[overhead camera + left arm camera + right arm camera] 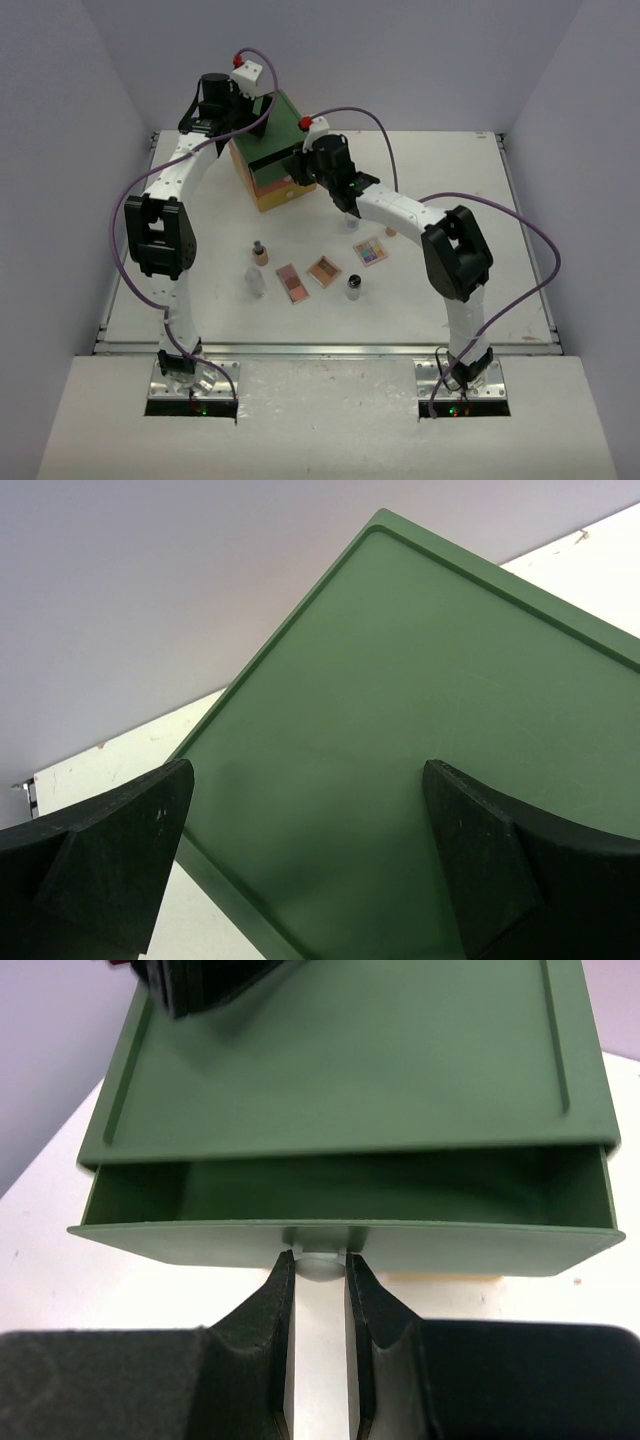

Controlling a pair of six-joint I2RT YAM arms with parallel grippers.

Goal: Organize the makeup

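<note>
White table (pixel 450 165), pale lilac walls (pixel 400 60), light front ledge (pixel 330 425)

My left arm (pixel 160 235) rises from its base, folds at the elbow and stretches far forward; the left tool (pixel 310 810) points mostly forward with both fingers spread wide, gripping nothing. My right arm (pixel 455 255) bends at the elbow and reaches forward and to the left. I see the right tool (pixel 320 1260) with its fingers drawn close, pinching a drawer knob (pixel 320 1270) between the tips.
</note>
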